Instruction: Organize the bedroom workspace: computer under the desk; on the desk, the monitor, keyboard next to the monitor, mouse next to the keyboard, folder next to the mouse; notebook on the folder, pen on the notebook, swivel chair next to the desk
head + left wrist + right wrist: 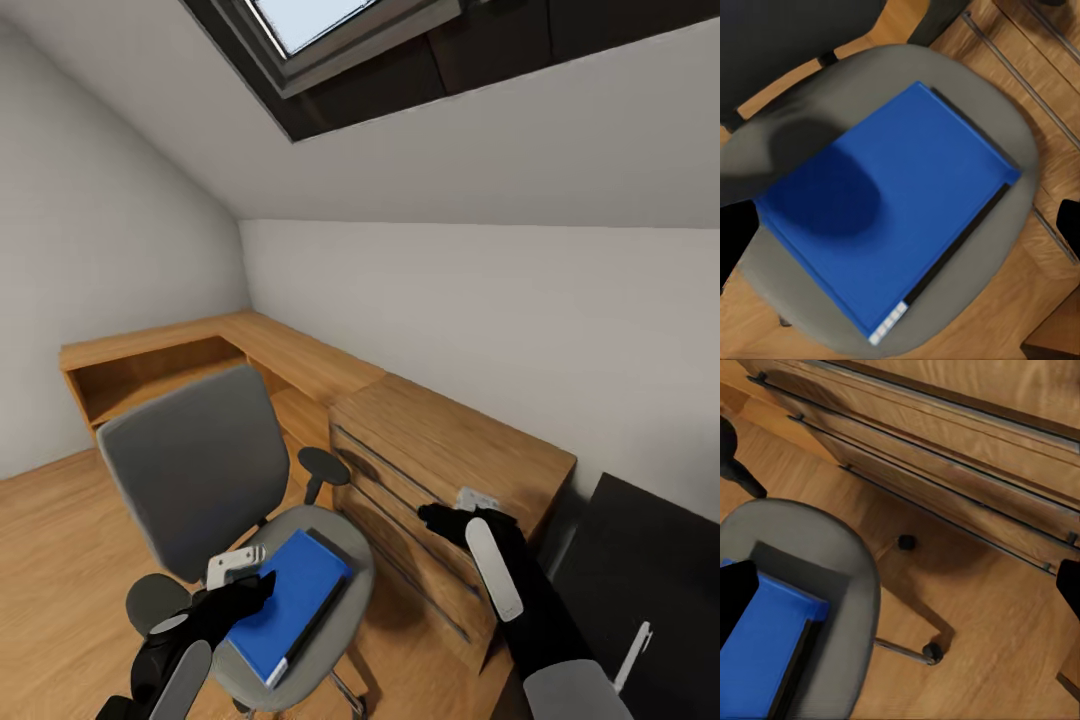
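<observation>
Blue folder [288,605] lies flat on the grey seat of the swivel chair [190,470], diagonal, black spine edge toward the chair's right side. In the left wrist view the folder [881,202] covers most of the seat [1016,135]; a small white label strip sits at one end of the spine, writing too small to read. No brand or text legible anywhere.

Left gripper [240,572] hovers just over the folder's near-left edge, black fingers apart, nothing between them; the chair armrest's shadow falls on the blue cover. Whether it touches the folder, cannot tell.

Right gripper [452,515] hangs near the front of the wooden drawer unit [455,470], beside the chair, well apart from the folder. Its black fingertips show at the two side edges of the right wrist view, spread wide, holding nothing. That view looks down on the wood floor [967,607], the drawer fronts [967,450] with thin dark rail handles, a chair caster [933,651], and a corner of the folder [765,652].

L-shaped wooden table [260,345] runs along the white walls behind the chair. Skylight [320,25] overhead. A dark panel [650,560] stands to the right of the drawer unit.
</observation>
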Controlling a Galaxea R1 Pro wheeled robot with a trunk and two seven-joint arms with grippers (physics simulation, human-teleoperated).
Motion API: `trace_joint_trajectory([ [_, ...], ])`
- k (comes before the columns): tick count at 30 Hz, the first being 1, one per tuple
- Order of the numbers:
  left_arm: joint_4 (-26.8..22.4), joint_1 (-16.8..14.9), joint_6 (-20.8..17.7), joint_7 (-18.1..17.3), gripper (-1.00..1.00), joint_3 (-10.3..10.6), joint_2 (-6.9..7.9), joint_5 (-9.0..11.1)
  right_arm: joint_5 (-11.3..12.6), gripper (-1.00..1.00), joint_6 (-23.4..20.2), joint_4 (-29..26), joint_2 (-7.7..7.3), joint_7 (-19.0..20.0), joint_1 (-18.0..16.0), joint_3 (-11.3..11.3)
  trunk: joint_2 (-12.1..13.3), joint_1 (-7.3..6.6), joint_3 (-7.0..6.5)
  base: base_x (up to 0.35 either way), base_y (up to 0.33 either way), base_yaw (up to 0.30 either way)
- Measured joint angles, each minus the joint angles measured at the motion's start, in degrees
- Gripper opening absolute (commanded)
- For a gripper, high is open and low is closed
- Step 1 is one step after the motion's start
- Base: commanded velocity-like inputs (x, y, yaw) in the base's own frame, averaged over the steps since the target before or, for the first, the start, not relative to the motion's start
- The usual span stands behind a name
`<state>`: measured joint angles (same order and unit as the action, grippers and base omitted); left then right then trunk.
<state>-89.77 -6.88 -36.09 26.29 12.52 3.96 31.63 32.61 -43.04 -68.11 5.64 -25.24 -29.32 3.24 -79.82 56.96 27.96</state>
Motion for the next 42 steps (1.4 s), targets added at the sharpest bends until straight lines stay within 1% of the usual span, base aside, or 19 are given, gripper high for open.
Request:
trace_joint_trajectory([
  [22,-0.3,0.0,0.0,-0.1,1.0,-0.4,0.19,0.0,0.0,1.0,0.2,0.3,0.0,0.1,0.0,0.2,0.0,0.0,0.0,0.0,0.0,0.279],
  [24,-0.4,0.0,0.0,-0.1,1.0,-0.8,0.2,0.1,0.0,1.0,0.2,0.3,0.0,0.1,0.0,0.2,0.0,0.0,0.0,0.0,0.0,0.279],
  [25,-0.5,0.0,0.0,-0.1,1.0,-1.7,0.2,0.1,0.0,1.0,0.3,0.3,0.0,0.1,0.0,0.2,0.0,0.0,0.0,0.0,0.0,0.279],
  [33,-0.5,0.0,0.0,-0.1,1.0,-2.6,0.2,0.2,0.0,1.0,0.5,0.9,0.0,0.1,0.0,0.3,0.0,0.0,0.0,0.0,0.0,0.279],
  [34,-0.5,0.0,0.0,-0.1,1.0,-3.2,0.2,0.2,0.0,1.0,0.5,1.0,0.0,0.1,0.0,0.3,0.0,0.0,0.0,0.0,0.0,0.279],
  [36,-0.5,0.0,0.0,-0.1,1.0,-3.7,0.2,0.2,-0.1,1.0,0.5,1.0,0.0,0.1,0.0,0.3,0.0,0.0,0.0,0.0,0.0,0.279],
  [42,-0.5,0.0,0.0,-0.1,1.0,-4.2,0.2,0.3,-0.1,1.0,0.5,1.0,0.0,0.1,0.0,0.3,0.0,0.0,0.0,0.0,0.0,0.279],
])
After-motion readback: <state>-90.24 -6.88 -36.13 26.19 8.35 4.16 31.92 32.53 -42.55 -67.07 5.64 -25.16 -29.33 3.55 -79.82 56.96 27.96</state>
